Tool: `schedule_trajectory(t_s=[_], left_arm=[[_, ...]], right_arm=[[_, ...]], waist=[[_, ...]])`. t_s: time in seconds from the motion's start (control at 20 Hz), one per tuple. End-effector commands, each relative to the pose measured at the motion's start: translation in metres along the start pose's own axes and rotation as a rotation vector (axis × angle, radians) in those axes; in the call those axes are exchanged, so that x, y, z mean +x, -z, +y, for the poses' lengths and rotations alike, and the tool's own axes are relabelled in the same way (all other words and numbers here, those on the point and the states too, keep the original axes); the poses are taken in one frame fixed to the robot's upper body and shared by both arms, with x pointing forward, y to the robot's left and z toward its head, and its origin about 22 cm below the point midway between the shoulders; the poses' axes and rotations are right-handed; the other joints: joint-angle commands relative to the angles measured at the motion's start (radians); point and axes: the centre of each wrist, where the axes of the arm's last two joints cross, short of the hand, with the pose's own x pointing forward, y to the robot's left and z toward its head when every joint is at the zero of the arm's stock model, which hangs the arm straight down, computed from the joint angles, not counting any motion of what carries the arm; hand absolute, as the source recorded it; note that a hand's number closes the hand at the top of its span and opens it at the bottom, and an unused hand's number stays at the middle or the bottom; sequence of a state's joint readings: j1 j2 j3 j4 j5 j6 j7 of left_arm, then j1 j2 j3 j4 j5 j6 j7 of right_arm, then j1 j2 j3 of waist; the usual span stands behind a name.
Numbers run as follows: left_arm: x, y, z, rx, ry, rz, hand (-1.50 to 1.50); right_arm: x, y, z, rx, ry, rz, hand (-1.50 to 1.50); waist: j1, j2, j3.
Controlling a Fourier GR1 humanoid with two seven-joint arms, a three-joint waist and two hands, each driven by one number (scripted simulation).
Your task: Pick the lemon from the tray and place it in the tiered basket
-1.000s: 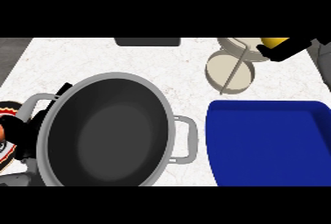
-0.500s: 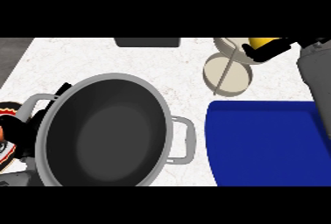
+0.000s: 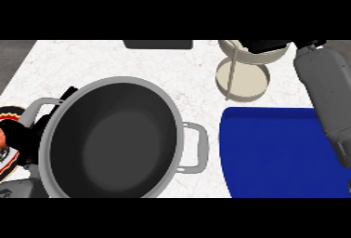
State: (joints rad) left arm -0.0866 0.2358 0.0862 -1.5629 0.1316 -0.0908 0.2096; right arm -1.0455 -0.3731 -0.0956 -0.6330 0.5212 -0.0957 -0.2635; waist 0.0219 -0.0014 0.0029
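— Where is the right hand?

— The right hand (image 3: 264,45) is at the far side of the counter (image 3: 103,60), right over the top tier of the tiered basket (image 3: 243,82). Only a black block of it shows, cut by the view's upper edge. I cannot tell whether it is wide, narrow or holding something. Its grey forearm (image 3: 328,97) runs back from it along the right edge.

— And the lemon?

— The lemon is not in sight, so I cannot tell where it is. The blue tray (image 3: 274,153) lies nearer than the hand, just this side of the basket's lower tier. The forearm crosses the tray's right edge.

— What lies to the hand's left?

— A dark flat slab (image 3: 158,44) at the counter's far edge. Nearer and further left stands a big grey pot (image 3: 109,139), with its handle (image 3: 197,148) just beside the tray but apart from it.

— The left hand?

— The left hand (image 3: 27,142) is a black shape at the pot's left rim, well apart from the right hand and mostly hidden by the pot. Its state cannot be told. A striped thing (image 3: 7,139) in orange, black and white sits beside it, cut by the view's edge.
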Motion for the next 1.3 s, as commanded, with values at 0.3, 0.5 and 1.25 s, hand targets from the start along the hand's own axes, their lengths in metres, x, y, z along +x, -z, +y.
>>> schedule_trajectory(t_s=[0.3,0.5,1.25], left_arm=[[-0.002,-0.008,0.001,-0.021,-0.003,0.009,0.0],[0.005,0.004,-0.017,0.011,0.008,0.016,0.0],[0.013,0.004,-0.007,-0.009,0.005,0.002,0.0]], right_arm=[[0.005,0.014,0.013,-0.05,0.117,0.014,-1.5],[0.003,0.017,-0.005,-0.07,0.305,0.071,-1.5],[-0.052,-0.01,-0.127,-0.457,0.681,0.191,-1.5]], waist=[[0.007,0.008,-0.002],[-0.005,0.008,-0.002],[0.003,0.015,-0.002]])
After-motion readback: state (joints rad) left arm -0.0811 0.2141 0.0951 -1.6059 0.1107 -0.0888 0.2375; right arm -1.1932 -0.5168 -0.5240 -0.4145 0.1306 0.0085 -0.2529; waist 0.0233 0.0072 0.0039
